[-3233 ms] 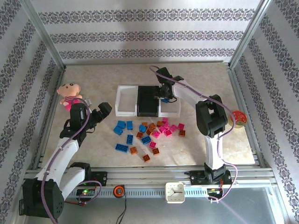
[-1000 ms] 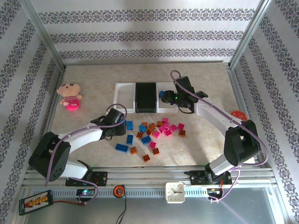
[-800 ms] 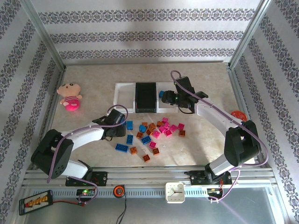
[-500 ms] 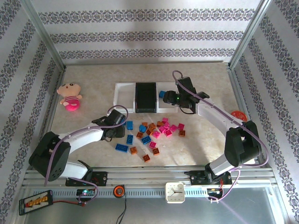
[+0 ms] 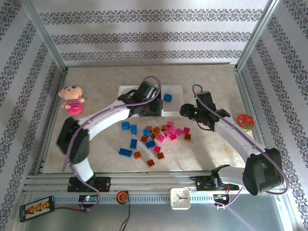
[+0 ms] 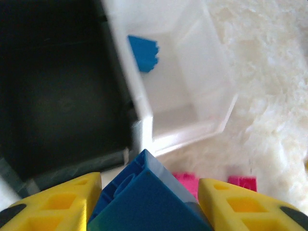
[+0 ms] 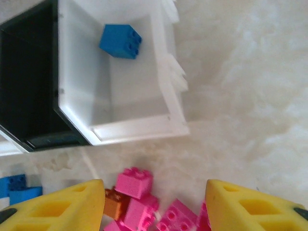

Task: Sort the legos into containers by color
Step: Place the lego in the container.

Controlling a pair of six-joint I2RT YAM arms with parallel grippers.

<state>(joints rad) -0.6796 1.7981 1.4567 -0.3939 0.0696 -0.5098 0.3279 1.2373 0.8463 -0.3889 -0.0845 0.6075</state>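
Left wrist cam had the left gripper clamped on a blue brick, just near of the right white bin, where one blue lego already lay. We figured it should carry farther past the rim, clear of the black bin, then drop low. Meanwhile the right gripper hung wide and empty above the pink legos.

The top camera is looking down from above the near edge. Both wrist cameras are hovering close, both sharing the right white bin.
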